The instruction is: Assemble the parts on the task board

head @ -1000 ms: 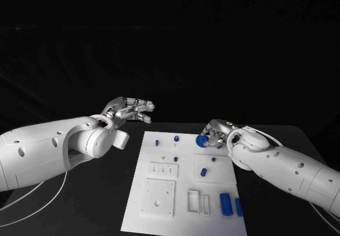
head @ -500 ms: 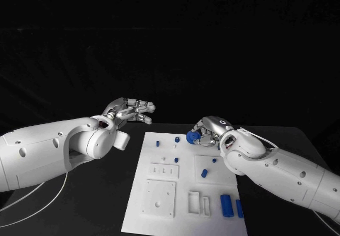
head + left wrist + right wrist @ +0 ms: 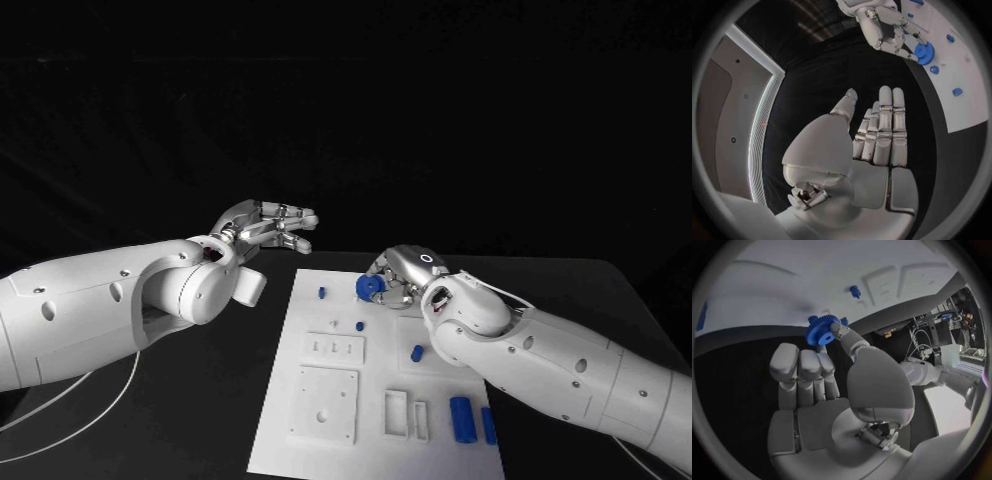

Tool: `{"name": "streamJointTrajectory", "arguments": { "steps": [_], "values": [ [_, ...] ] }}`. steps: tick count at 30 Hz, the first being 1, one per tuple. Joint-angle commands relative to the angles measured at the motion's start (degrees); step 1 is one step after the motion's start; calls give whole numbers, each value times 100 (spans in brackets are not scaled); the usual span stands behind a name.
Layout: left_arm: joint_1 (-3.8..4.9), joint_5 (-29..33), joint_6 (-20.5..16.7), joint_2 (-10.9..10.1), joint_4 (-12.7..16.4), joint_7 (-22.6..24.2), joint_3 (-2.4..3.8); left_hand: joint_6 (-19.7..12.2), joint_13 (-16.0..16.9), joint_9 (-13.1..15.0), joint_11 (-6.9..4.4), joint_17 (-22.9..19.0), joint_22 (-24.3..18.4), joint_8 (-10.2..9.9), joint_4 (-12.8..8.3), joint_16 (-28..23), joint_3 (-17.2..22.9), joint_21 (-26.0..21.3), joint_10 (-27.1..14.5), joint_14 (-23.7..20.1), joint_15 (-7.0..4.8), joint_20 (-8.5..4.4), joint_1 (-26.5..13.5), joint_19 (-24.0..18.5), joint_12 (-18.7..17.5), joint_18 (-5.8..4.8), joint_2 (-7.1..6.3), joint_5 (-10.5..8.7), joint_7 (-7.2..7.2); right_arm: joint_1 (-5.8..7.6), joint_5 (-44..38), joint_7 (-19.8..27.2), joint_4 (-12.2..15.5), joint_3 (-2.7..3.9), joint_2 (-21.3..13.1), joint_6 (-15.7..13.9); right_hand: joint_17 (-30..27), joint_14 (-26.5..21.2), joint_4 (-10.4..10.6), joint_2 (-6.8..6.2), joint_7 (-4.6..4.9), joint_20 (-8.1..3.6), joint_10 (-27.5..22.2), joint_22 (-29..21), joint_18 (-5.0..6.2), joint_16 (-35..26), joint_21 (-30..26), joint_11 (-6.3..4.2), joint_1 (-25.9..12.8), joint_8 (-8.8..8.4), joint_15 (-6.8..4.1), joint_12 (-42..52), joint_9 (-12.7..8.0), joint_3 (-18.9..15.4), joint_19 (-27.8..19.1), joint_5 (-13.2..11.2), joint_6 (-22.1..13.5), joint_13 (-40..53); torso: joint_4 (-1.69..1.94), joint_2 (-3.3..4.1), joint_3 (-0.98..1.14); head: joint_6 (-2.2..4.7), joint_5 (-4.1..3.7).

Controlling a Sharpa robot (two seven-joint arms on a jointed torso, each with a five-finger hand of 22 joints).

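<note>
The white task board [image 3: 378,370] lies in the middle of the black table. Over its far edge my right hand [image 3: 400,274] pinches a blue gear [image 3: 371,287] between thumb and fingertips; the right wrist view shows the gear [image 3: 821,332] held just above the board [image 3: 786,285], near a small blue peg [image 3: 855,290]. My left hand [image 3: 270,225] hovers beyond the board's far left corner, fingers stretched out and holding nothing. From the left wrist, that hand [image 3: 873,145] faces the right hand [image 3: 886,30] and its gear [image 3: 925,52].
On the board stand a blue peg [image 3: 320,292] at the far left and a smaller one [image 3: 356,324]. A short blue piece [image 3: 417,352] lies mid-board, and two blue cylinders [image 3: 460,415] lie at the near right. Recessed white plates [image 3: 325,400] sit at the near left.
My right hand has carried the blue gear leftward along the board's far edge, from the far right corner toward the middle. The left hand has stayed put.
</note>
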Motion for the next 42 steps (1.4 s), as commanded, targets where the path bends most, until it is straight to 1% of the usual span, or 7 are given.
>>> {"name": "streamJointTrajectory", "arguments": {
  "steps": [1,10,28,34,37,39,42],
  "values": [
    [7,-14,72,24,8,20,5,-18,9,-3,1,-7,-5,8,-29,19,2,7,-29,-29,9,2,15,-50,-12,20,-27,24,-10,0,-168,6,-79,-34,77,-36,-5,-9,21,-18,19,-27,23,678,-41,8,31,-5,26,13,-37,-1,29,-1,218,-23,73,4,21,11,1,22,-4],
    [7,-16,87,76,-5,19,5,-18,9,-3,1,-7,-5,8,-29,19,2,7,-29,-29,9,2,15,-50,-12,20,-27,24,-10,-2,-200,63,-404,-144,393,-46,-20,-11,34,-24,24,-27,18,674,-36,-2,18,-3,37,13,-36,-10,28,-8,217,-23,56,5,55,28,-15,24,-21],
    [7,-16,102,134,-29,14,6,-17,9,-3,1,-7,-8,8,-34,19,2,16,-28,-32,9,3,9,-58,-12,19,-22,25,-10,-2,-219,117,-913,-184,744,70,-43,-13,52,-22,32,-21,-1,670,-26,-20,0,3,33,11,-32,-43,26,-50,215,-31,19,-10,38,25,-2,6,9],
    [7,-17,99,141,-34,13,6,-17,9,-3,1,-7,-8,8,-34,19,2,16,-28,-32,9,3,9,-58,-12,19,-22,25,-10,-2,-177,138,-1010,-198,781,150,-81,-18,112,-38,89,3,-48,663,-8,-59,-42,40,11,11,-5,-126,8,-183,208,-183,-231,-76,26,23,-2,4,18],
    [7,-17,100,144,-35,11,6,-17,9,-3,1,-7,-8,8,-34,19,2,16,-28,-32,9,3,9,-58,-12,19,-22,25,-10,-1,-116,137,-1046,-202,787,192,-97,-18,414,4,92,25,-69,659,12,-74,-67,52,-137,15,10,-164,8,-455,215,-230,-343,-120,29,23,0,8,14],
    [7,-17,100,143,-35,10,6,-17,9,-3,1,-7,-8,8,-34,19,2,16,-28,-32,9,3,9,-58,-12,19,-22,25,-10,-1,-86,129,-1062,-203,785,224,-102,-17,529,-16,96,31,-68,655,17,-77,-89,60,-188,10,16,-165,6,-571,215,-438,-355,-129,29,20,-1,7,14],
    [7,-17,98,140,-35,10,6,-17,9,-3,1,-7,-8,8,-34,19,2,16,-28,-32,9,3,9,-58,-12,19,-22,25,-10,-1,-16,121,-1070,-205,771,259,-92,-14,1061,-30,95,39,-70,659,22,-58,-90,71,-237,12,22,-162,8,-961,232,-573,-396,-147,28,21,-2,6,13]
  ]
}}
